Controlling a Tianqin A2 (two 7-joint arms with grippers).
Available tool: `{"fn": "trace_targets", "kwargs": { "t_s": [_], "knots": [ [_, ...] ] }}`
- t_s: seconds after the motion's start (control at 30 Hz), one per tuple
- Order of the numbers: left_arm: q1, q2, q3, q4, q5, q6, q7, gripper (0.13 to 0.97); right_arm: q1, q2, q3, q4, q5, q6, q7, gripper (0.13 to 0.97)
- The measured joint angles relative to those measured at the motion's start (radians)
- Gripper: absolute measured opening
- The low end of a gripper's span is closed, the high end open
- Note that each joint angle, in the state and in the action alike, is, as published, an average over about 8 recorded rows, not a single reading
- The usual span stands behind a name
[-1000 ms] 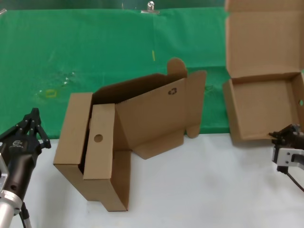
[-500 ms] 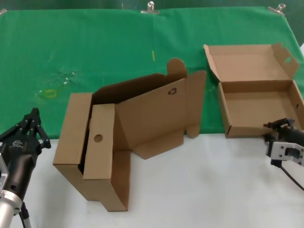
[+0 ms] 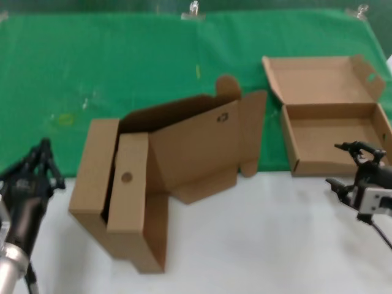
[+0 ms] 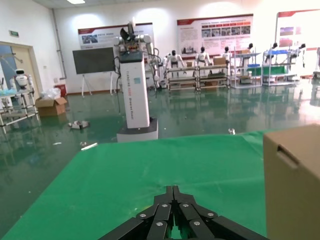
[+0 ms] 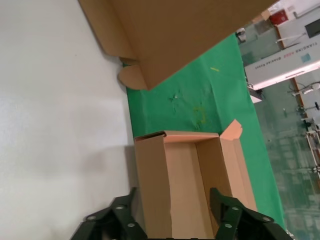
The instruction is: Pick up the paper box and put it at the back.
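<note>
Two spread fingers of the right gripper (image 3: 346,164) straddle nothing, just off the paper box (image 3: 334,144) lying lid-open on the green cloth (image 3: 122,61) near the desk's right edge; withdraw straight, avoiding snagging its front wall. Left gripper (image 3: 41,164), pinched empty, idles front-left.

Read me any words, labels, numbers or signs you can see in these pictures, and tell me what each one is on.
Recycling mark, no words: on the large cardboard piece.
Text on the wall posters: too small to read.
Vertical lettering on the white column: too small to read.
No print seen on the paper box.
</note>
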Motion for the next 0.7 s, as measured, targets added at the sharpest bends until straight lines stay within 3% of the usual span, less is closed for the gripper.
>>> {"fn": "trace_targets", "kwargs": {
  "t_s": [0.33, 0.5, 0.7],
  "knots": [
    [0.0, 0.0, 0.0, 0.0, 0.0, 0.0, 0.0, 0.184, -0.013, -0.027, -0.012, 0.001, 0.076, 0.069, 0.031, 0.623],
    [0.0, 0.0, 0.0, 0.0, 0.0, 0.0, 0.0, 0.255, -0.025, -0.046, -0.012, 0.009, 0.129, 0.105, 0.043, 0.754],
    [0.0, 0.0, 0.0, 0.0, 0.0, 0.0, 0.0, 0.297, -0.04, -0.068, -0.011, 0.019, 0.194, 0.149, 0.057, 0.84]
  ]
}}
